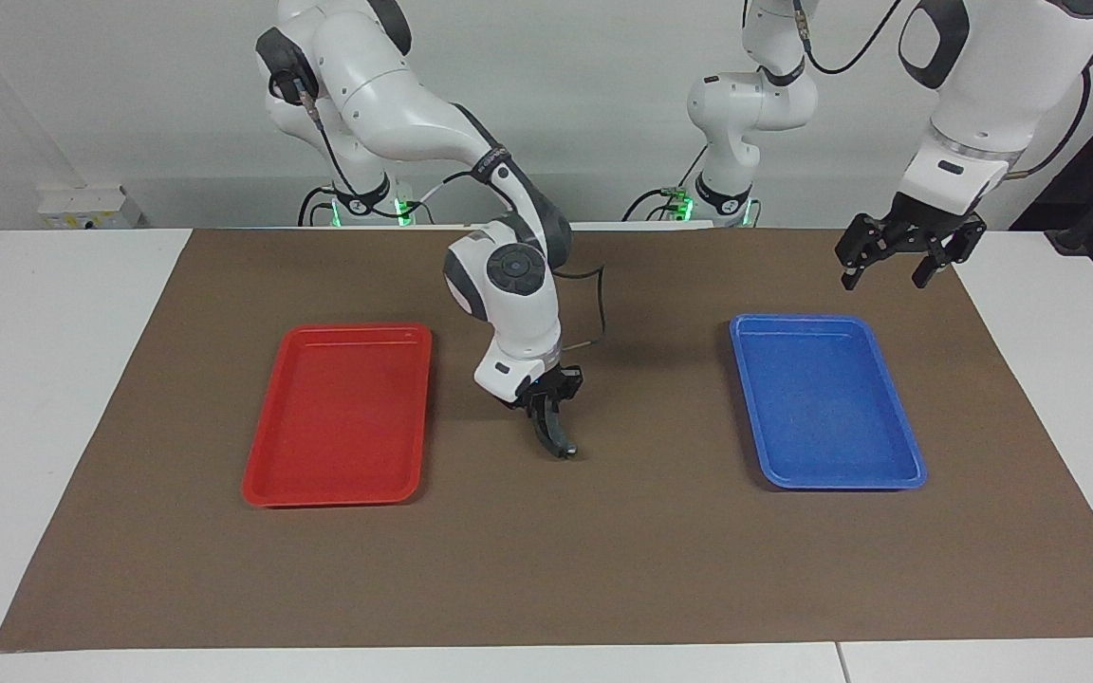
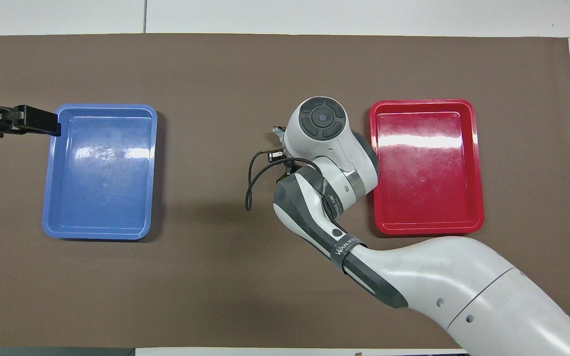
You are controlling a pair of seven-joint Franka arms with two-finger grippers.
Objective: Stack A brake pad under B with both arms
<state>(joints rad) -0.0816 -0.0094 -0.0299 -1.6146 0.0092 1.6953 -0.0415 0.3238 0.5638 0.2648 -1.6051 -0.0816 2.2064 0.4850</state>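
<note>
One dark, thin, slightly curved brake pad, seen edge-on only. Hangs from the right gripper with long side pointing down toward the table. Impossible to tell from this angle which of the two pads. Lower end at the brown mat or just over it; cannot say if touching.

Right gripper over the middle of the mat, fingers pressed together on the upper end of the pad. In the overhead view, both hidden under the white round wrist of the right arm, with a black cable loop hanging beside.

Two flat plastic trays, one on each side of this gripper and both apart from it:
- one red rectangular tray, just beside the gripper toward the right arm's end of the table;
- one blue rectangular tray, farther from the gripper toward the left arm's end.

Between the two trays, only bare mat under the held pad.

Left gripper raised in the air, over the mat just beside the blue tray's corner, well apart from the right gripper. Fingers spread wide, holding nothing. Waiting there. In the overhead view, seen only as a dark bar reaching to the tray's rim.

One brown mat in total, covering most of the white table.
</note>
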